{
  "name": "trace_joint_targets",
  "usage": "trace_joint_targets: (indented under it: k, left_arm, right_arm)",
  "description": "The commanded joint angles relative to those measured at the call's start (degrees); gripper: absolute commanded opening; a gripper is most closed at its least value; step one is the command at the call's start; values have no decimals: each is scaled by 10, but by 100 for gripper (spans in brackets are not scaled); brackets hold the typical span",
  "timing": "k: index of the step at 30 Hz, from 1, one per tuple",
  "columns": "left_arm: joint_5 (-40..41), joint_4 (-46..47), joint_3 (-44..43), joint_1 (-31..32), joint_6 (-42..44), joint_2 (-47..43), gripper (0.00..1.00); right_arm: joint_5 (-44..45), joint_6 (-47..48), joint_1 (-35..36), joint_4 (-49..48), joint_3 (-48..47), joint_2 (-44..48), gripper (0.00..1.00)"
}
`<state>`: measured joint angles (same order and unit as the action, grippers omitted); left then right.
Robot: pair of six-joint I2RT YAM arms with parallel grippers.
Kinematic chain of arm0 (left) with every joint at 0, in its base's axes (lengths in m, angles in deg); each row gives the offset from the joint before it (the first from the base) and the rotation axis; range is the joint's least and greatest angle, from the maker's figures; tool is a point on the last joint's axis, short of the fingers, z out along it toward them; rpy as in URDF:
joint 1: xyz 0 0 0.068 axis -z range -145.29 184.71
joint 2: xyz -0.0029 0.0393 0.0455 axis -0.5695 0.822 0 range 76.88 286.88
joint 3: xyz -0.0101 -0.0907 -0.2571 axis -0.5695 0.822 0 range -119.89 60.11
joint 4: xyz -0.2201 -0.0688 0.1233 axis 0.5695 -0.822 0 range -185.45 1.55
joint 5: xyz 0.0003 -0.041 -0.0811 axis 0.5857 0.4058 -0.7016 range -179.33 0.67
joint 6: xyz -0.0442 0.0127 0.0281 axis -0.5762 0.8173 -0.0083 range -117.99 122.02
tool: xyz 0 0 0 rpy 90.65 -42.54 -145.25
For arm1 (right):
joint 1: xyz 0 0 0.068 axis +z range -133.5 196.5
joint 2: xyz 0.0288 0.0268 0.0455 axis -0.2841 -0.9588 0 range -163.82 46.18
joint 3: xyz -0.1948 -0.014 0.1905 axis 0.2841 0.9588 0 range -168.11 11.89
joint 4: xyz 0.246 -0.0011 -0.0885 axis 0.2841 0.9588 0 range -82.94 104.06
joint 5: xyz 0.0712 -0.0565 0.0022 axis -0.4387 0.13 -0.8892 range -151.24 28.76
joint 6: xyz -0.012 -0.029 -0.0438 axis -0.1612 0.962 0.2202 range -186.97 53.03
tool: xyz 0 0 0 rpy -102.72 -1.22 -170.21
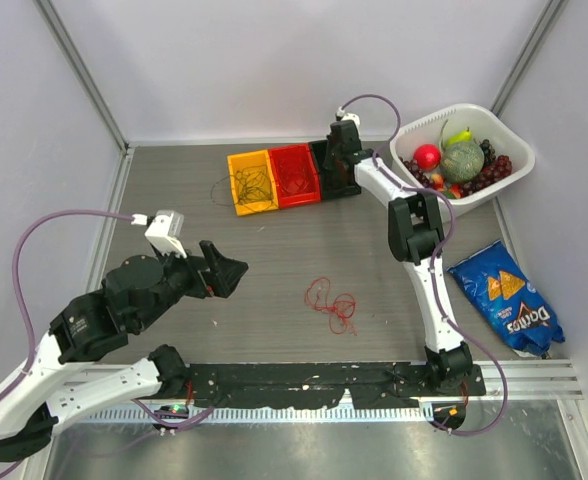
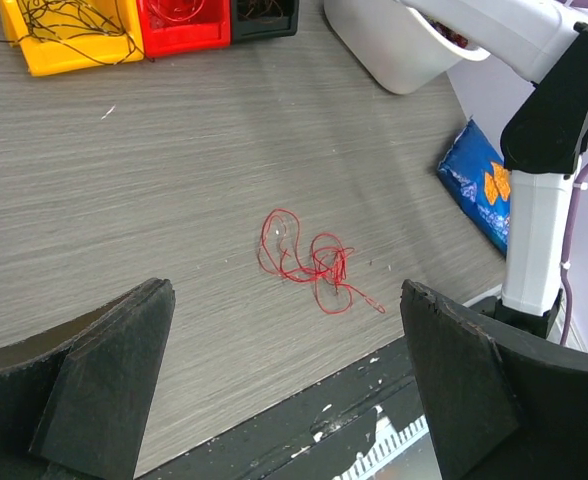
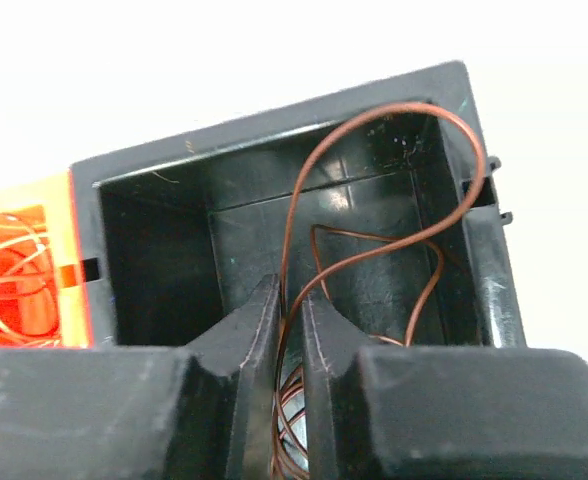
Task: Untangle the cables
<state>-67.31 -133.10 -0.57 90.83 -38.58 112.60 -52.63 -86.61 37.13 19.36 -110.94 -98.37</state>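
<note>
Upper centre of top view: right gripper [image 3: 291,300] over black bin [image 3: 154,200], jaws parted a crack, brown cable [image 3: 374,120] slack between them, likely colour-sorted drop-off. Table centre: red cable [image 2: 309,262] tangled. Lower left: left gripper [image 2: 286,290] spread wide, empty, aimed there.

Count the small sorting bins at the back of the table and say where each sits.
3, in one row: the yellow bin leftmost, the red bin in the middle, the black bin rightmost, partly covered by the right arm from above. None other shows.
</note>
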Motion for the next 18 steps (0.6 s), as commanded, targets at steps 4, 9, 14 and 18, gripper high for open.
trace_joint_targets:
  k: [4,9,14,18]
  left_arm:
    - [-11,10,6,0,-17,-9,100]
    - [-20,13,0,0,-26,-14,100]
    - [-39,3,-22,0,-19,-4,100]
    - [-65,10,0,-1,-21,28,100]
  right_arm:
    - [-3,-5,4,163,-130,59,38]
    - [-14,6,4,233,-129,112,54]
    - [-14,21,5,279,-88,168,59]
    - [-43,6,6,233,127,301,60]
